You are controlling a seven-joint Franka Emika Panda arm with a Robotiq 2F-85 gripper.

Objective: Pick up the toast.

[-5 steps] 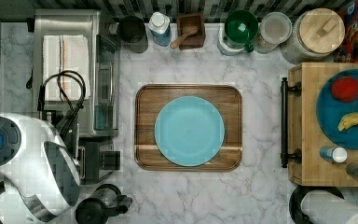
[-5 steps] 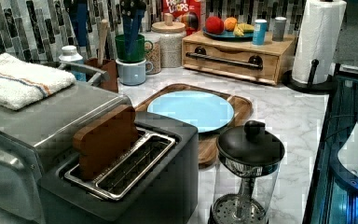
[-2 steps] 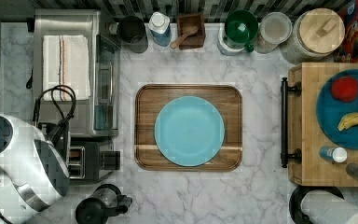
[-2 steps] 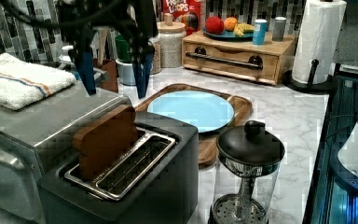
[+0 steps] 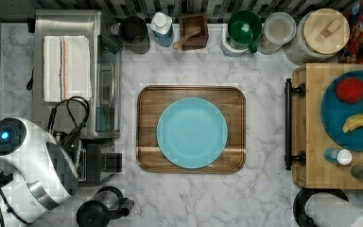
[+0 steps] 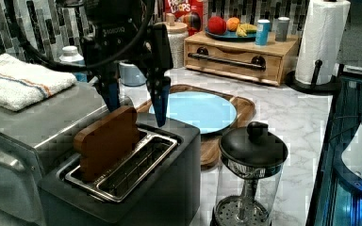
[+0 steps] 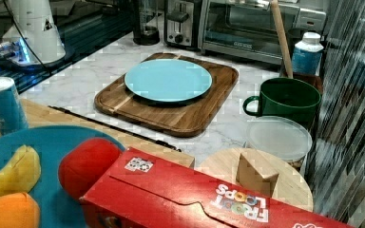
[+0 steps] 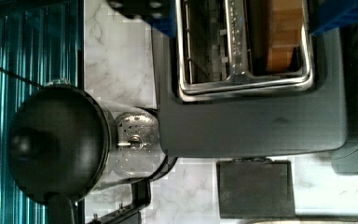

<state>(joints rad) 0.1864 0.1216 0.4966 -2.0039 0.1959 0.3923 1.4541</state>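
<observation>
The toast (image 6: 106,141) is a brown slice standing upright in the rear slot of the black toaster (image 6: 169,183) near the left view's bottom left. My gripper (image 6: 135,101) hangs just above its far end, open, with one blue fingertip (image 6: 160,106) over the toaster's far edge and the other behind the slice's top corner. Nothing is between the fingers. In the wrist view the toast (image 8: 284,37) sits in one slot of the toaster (image 8: 251,126), with a blue fingertip (image 8: 340,11) beside it. In the top view the white arm (image 5: 28,161) covers most of the toaster.
A black-lidded glass French press (image 6: 252,165) stands right beside the toaster. A toaster oven (image 5: 75,71) with a striped folded cloth (image 6: 21,84) on top is behind it. A blue plate (image 5: 192,132) lies on a wooden tray (image 5: 146,99) mid-counter.
The gripper has come into the left view and dropped from above the oven toward the toaster, ending over the toast. The toast has not moved.
</observation>
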